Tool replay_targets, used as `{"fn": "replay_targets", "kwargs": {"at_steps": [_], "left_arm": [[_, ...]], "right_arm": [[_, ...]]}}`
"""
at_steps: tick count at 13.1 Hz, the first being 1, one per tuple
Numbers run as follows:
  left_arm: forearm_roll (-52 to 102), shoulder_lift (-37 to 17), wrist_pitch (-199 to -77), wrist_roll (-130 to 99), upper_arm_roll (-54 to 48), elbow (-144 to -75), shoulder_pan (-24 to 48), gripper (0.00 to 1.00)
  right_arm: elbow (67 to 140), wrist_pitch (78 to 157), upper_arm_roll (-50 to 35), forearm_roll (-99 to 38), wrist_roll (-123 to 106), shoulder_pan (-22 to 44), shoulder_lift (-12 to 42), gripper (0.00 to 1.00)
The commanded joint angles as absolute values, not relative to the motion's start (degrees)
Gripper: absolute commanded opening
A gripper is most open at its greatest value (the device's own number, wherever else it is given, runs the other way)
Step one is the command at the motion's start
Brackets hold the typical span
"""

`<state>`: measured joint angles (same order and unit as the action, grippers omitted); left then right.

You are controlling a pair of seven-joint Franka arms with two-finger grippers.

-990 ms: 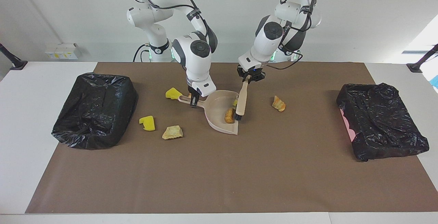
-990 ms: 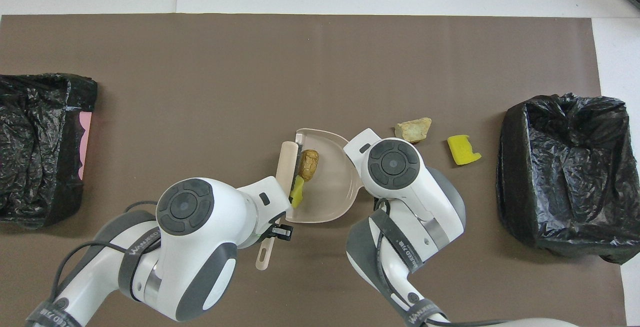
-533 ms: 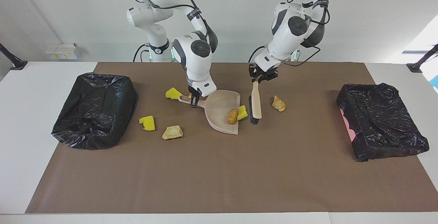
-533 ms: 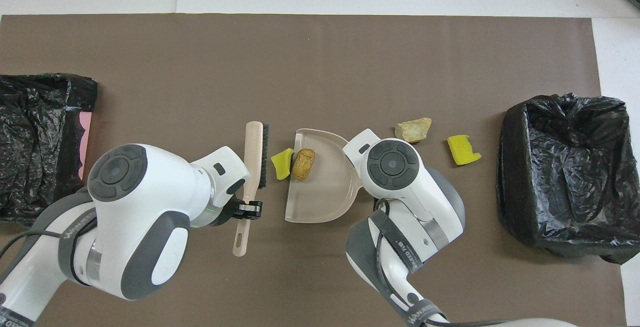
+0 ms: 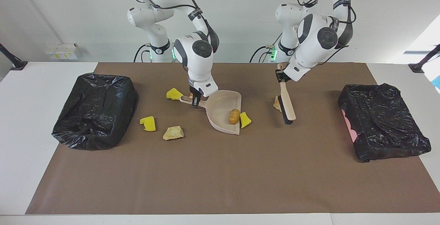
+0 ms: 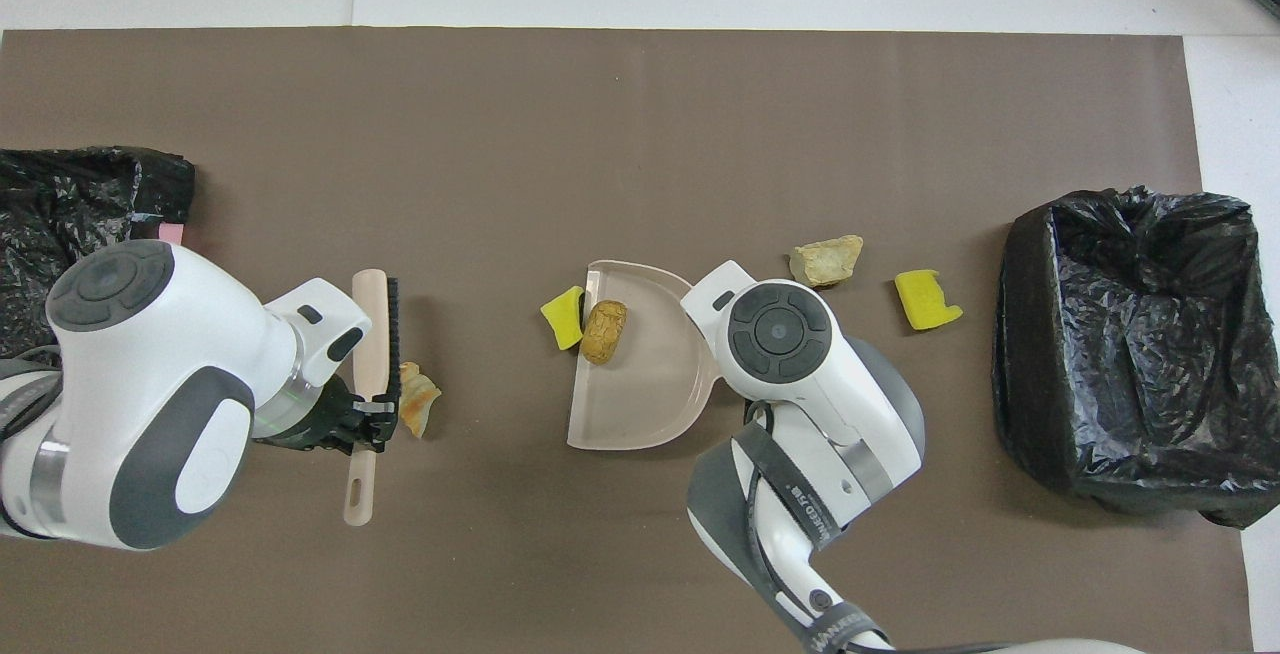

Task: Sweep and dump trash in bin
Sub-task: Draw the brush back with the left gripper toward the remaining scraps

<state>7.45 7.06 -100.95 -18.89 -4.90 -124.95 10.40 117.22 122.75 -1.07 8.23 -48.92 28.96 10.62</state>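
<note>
In the facing view, the right gripper [image 5: 195, 102], left of centre in the frame, is pinching the handle of the beige dustpan [image 5: 220, 115], which is lying flat on the brown mat [image 5: 220, 177]. A brown bread-like scrap [image 5: 234, 116] is sitting in the pan, and a yellow sponge chunk [image 5: 245, 120] is lying at its open lip. The left gripper [image 5: 281, 76], right of centre, is clamped on the handle of the brush [image 5: 286, 103], whose bristles are hanging above an orange-brown scrap [image 5: 276, 103]. Another yellow chunk [image 5: 174, 94] is lying by the pan's handle; a second yellow piece [image 5: 148, 123] and a tan scrap [image 5: 173, 132] are lying lower left, near the black-lined bin [image 5: 94, 109]. A second bin [image 5: 381, 125] is sitting at the frame's right.

In the overhead view, the left gripper [image 6: 368, 422] is gripping the brush [image 6: 374, 334] at lower left, the orange-brown scrap [image 6: 418, 410] lying below its bristles. The dustpan [image 6: 650, 384] is lying at centre, holding the brown scrap [image 6: 604, 331], with the yellow chunk [image 6: 563, 317] at its edge. The right gripper is hidden under its own arm.
</note>
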Motion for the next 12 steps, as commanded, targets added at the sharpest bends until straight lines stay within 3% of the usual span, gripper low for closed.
{"fn": "replay_targets", "kwargs": {"at_steps": [1,5,8,12], "left_arm": [[4.9,9.0,-100.0,-25.1,-5.7,-126.4,5.4,0.0],[4.9,10.7,-104.1,-25.4,-6.1,-133.2,6.1,0.0],[5.4,10.7,-111.3,-28.0,-6.2,-137.8,11.8,0.0],[7.1,8.5,-118.7,-28.7,-6.2,-138.5,18.4,0.0]], "right_arm": [[117.9,123.0,-1.6,9.1,-49.5,30.1,11.6,0.0],[117.9,123.0,-1.6,9.1,-49.4,30.1,11.6,0.0],[117.9,123.1,-1.6,9.1,-49.4,30.1,11.7,0.0],[117.8,123.0,-1.6,9.1,-49.4,30.1,11.7,0.0]]}}
